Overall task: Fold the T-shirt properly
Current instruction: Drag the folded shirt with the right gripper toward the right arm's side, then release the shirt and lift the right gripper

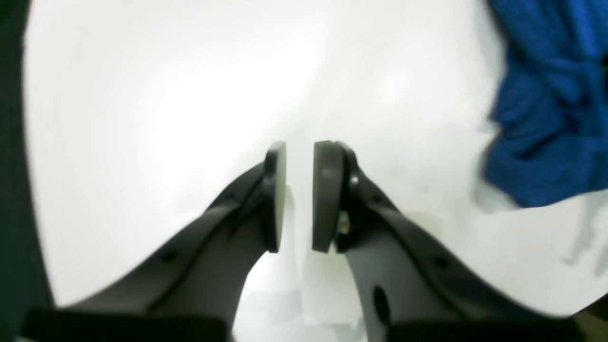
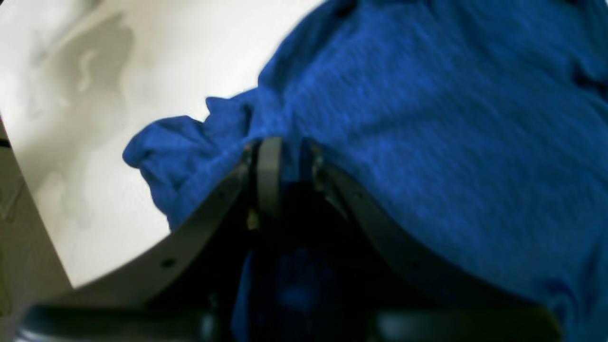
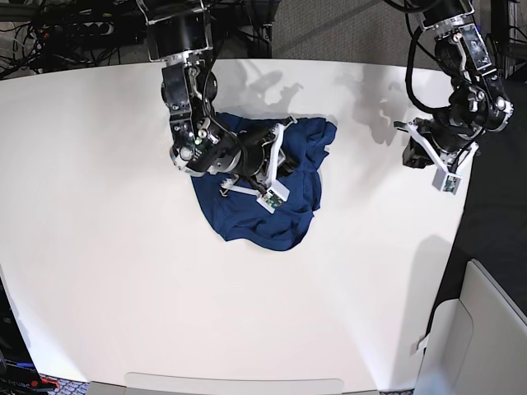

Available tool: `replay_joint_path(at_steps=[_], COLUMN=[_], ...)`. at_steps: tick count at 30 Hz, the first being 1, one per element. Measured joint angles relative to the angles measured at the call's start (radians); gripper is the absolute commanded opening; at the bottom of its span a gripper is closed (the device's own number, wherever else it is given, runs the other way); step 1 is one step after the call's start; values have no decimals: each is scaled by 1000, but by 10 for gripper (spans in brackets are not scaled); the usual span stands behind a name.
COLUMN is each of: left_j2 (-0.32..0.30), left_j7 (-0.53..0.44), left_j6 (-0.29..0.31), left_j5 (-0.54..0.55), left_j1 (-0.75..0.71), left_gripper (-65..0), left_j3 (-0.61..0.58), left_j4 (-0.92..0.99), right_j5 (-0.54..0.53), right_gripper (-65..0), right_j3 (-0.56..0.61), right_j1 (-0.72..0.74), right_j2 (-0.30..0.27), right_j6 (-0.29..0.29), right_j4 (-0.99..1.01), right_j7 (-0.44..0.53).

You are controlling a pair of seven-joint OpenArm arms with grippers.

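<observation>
The T-shirt (image 3: 262, 196) is a dark blue knit heap, crumpled on the white table (image 3: 123, 280) a little behind its middle. In the right wrist view the T-shirt (image 2: 427, 142) fills most of the frame. My right gripper (image 2: 289, 142) is shut on a fold of it, with cloth bunched between the fingers (image 2: 269, 175). From the base view that gripper (image 3: 278, 141) sits over the heap's far side. My left gripper (image 1: 299, 147) hangs over bare table with its jaws slightly apart and nothing between them. The T-shirt (image 1: 546, 104) lies to its right. In the base view this gripper (image 3: 412, 152) is off to the right of the heap.
The table's right edge (image 3: 461, 247) runs close to the left arm, with dark floor beyond it. A pale box (image 3: 486, 329) stands at the lower right. Cables and a power strip (image 3: 74, 25) lie behind the table's far edge.
</observation>
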State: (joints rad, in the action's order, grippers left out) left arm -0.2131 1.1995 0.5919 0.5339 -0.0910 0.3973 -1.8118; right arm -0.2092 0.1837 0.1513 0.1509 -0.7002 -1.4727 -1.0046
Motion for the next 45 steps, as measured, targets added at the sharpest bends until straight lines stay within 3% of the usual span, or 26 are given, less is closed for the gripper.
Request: replay_joint_path(at_steps=[2, 11, 17, 23, 26, 29, 32, 35, 41, 45], left_j2=[-2, -3, -3, -3, -3, -3, -2, 8, 8, 8], left_j7=[-1, 0, 0, 0, 0, 0, 0, 1, -3, 0], left_j6=[0, 0, 0, 0, 0, 0, 0, 0, 0, 0], left_j5=[-2, -3, -3, -3, -3, -3, -4, -8, -1, -3], left_j1=[-1, 2, 2, -1, -1, -1, -1, 0, 0, 3], left_gripper=[-555, -555, -555, -555, -555, -555, -555, -555, -555, -555], left_j3=[0, 0, -2, -2, -2, -2, -6, -5, -7, -10], left_j4=[0, 0, 0, 0, 0, 0, 0, 1, 2, 2], right_j5=[-18, -64, -51, -40, -28, -6, -82, -157, -195, -106], right_gripper=[-589, -589, -589, -589, -589, -589, -589, -589, -589, -589], right_j3=[3, 0, -119, -155, -155, -151, -158, -274, -484, -510], right_j1=[10, 8, -10, 0, 3, -47, -132, -218, -360, -351], right_j2=[-16, -188, -247, -348, -352, -345, -357, -373, -386, -381], right_j6=[0, -14, -8, -7, 1, 10, 3, 2, 1, 4], right_j4=[37, -15, -63, -64, -89, -213, -375, -484, -530, -486], right_j7=[24, 66, 48, 48, 14, -90, -117, -72, -114, -93])
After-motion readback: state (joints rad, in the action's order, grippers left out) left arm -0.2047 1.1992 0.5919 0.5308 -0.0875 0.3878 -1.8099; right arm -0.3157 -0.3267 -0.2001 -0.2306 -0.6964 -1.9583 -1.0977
